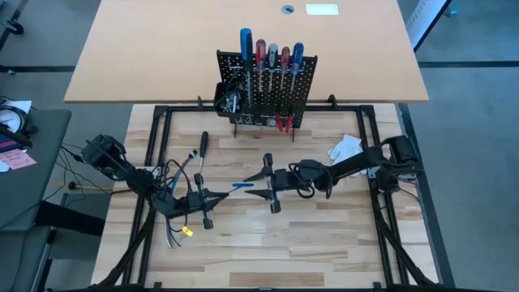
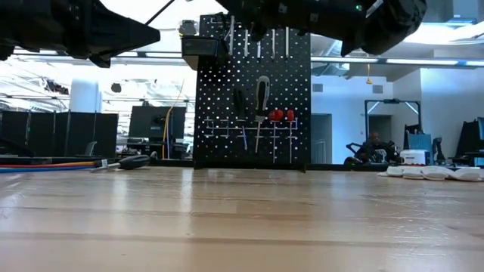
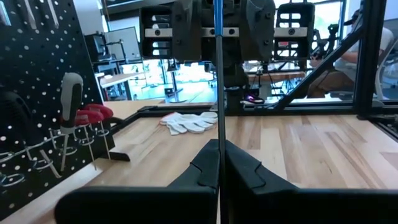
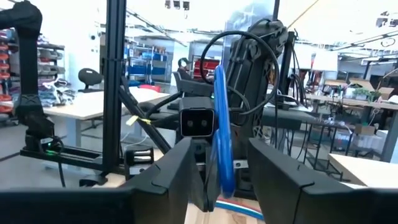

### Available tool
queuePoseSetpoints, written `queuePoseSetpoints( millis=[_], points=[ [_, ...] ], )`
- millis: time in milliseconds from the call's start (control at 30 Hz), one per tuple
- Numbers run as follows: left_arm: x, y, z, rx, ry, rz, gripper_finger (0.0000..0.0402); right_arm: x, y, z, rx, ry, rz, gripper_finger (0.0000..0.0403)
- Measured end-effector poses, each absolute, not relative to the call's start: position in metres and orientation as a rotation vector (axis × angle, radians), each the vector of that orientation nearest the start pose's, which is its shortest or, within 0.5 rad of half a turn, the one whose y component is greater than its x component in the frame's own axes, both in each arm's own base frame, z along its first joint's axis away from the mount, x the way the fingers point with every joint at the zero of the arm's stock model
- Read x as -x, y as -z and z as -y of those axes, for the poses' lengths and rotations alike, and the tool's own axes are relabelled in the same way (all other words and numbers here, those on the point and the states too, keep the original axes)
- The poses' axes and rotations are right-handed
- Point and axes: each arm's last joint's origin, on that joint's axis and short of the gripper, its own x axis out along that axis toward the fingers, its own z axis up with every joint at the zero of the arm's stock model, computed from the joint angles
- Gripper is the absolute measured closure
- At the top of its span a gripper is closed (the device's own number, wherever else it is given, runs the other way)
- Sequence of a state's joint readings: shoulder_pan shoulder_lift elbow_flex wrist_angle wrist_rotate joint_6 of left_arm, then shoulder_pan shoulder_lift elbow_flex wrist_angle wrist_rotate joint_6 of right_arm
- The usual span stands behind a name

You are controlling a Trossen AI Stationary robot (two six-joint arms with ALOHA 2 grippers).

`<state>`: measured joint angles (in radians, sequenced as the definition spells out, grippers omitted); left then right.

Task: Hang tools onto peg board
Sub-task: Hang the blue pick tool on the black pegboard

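Left gripper (image 1: 223, 194) clamped on shaft of blue-handled hex key, raised mid-table; right gripper (image 1: 253, 179) spread apart around its handle. Hand-over judged under way; next, right to close, left release, then carry to peg board (image 1: 268, 85)

peg board (image 3: 31, 93) (left part cropped)

I have both arms stretched toward the middle of the high view, wrists level, tips facing each other. My left pincer (image 1: 220, 195), just left of centre, has its fingers (image 3: 205, 168) pressed together on a thin shaft. My right pincer (image 1: 253, 179), right of centre, has its fingers (image 4: 180, 165) parted, a gap showing on either side of what stands between them.
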<state>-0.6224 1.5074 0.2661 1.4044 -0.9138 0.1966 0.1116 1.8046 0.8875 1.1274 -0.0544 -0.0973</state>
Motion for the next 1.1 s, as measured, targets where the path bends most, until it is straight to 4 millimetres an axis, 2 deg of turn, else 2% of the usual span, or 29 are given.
queuePoseSetpoints(
  millis=[133, 367, 533, 700, 800, 867, 967, 1100],
  points=[
    [-0.195, -0.168, 0.112, -0.083, -0.301, 0.089, 0.0401, -0.370, -0.223, -0.043, 0.091, -0.155, 0.224, 0.0277],
    [-0.195, -0.168, 0.112, -0.092, -0.301, 0.087, 0.0401, -0.370, -0.223, -0.046, 0.094, -0.159, 0.224, 0.0385],
    [-0.196, -0.167, 0.112, -0.110, -0.299, 0.071, 0.0378, -0.365, -0.240, -0.043, 0.094, -0.064, 0.142, 0.0387],
    [-0.194, -0.154, 0.108, -0.100, -0.458, -0.029, 0.0314, -0.356, -0.283, -0.036, 0.165, 0.084, -0.047, 0.0389],
    [-0.192, -0.145, 0.105, -0.090, -0.545, -0.075, 0.0282, -0.352, -0.311, -0.026, 0.241, 0.261, -0.166, 0.0391],
    [-0.192, -0.141, 0.105, -0.081, -0.561, -0.089, 0.0269, -0.351, -0.323, -0.016, 0.286, 0.355, -0.231, 0.0391],
    [-0.192, -0.140, 0.104, -0.040, -0.563, -0.086, 0.0262, -0.355, -0.329, 0.002, 0.327, 0.430, -0.279, 0.0391],
    [-0.192, -0.140, 0.104, -0.034, -0.564, -0.086, 0.0263, -0.363, -0.321, 0.034, 0.342, 0.512, -0.318, 0.0391]
  ],
)
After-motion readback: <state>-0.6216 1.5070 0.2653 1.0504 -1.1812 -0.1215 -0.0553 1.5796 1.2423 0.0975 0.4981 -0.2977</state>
